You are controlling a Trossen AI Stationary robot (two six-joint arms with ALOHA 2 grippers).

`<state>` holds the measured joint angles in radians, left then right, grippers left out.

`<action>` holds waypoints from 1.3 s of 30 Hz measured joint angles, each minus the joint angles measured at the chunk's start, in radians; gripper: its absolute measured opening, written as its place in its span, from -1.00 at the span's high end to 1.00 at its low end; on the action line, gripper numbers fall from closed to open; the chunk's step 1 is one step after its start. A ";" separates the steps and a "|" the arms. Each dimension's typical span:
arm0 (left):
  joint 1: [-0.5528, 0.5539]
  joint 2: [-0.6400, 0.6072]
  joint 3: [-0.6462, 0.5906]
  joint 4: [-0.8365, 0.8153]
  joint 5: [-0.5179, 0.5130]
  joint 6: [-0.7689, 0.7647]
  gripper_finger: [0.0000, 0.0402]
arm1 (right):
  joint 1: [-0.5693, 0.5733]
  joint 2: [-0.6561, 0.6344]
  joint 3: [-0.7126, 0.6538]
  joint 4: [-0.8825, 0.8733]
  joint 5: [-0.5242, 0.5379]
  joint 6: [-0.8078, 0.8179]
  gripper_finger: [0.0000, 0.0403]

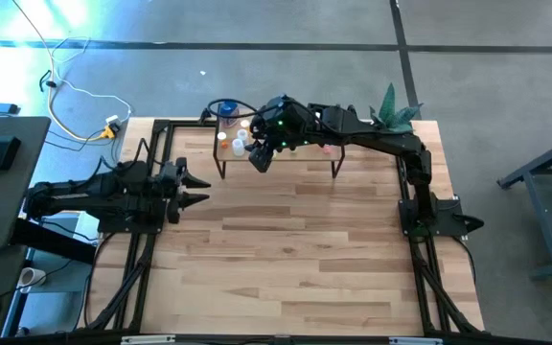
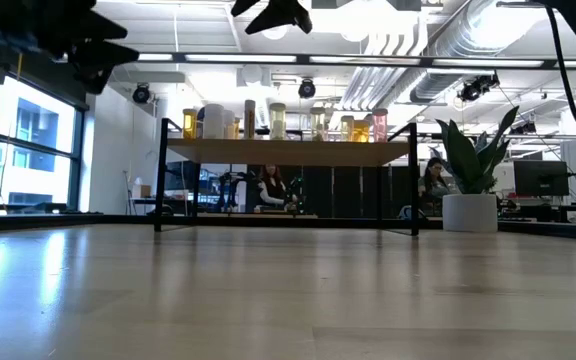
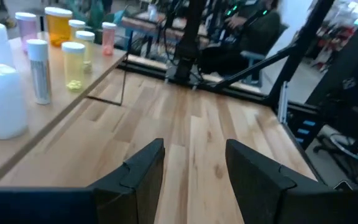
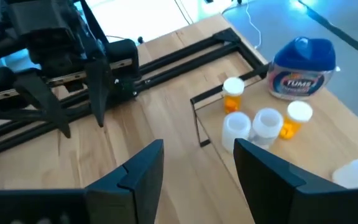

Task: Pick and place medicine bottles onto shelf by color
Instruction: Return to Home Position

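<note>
hovering over the shelf (image 2: 288,152) of medicine bottles (image 4: 267,122), right jaws parted.

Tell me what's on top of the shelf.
Medicine bottles stand on the shelf: amber, white, pink, and a blue-topped tub. From above, the right gripper and arm over it hide much of it; the left gripper waits aside.

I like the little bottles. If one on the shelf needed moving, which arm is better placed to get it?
Right, probably. The right hand hangs open above the shelf, near the bottles. The left hand, also open, sits away at the left side of the table.
</note>
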<state>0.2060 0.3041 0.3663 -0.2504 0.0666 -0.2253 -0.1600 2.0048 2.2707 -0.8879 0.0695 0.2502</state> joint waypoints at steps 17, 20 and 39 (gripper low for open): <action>-0.012 -0.115 -0.323 0.393 0.008 -0.085 0.19 | 0.017 -0.230 0.000 -0.127 0.111 -0.085 0.08; -0.012 -0.115 -0.357 0.413 0.008 -0.087 0.19 | 0.018 -0.297 0.000 -0.190 0.142 -0.130 0.08; -0.012 -0.108 -0.355 0.291 -0.086 -0.088 0.19 | 0.045 -1.076 -0.904 -0.046 0.248 0.016 0.08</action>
<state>0.1940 0.1963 0.0113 0.0410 -0.0196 -0.3130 -0.1146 0.9284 1.3663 -0.9342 0.3177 0.2659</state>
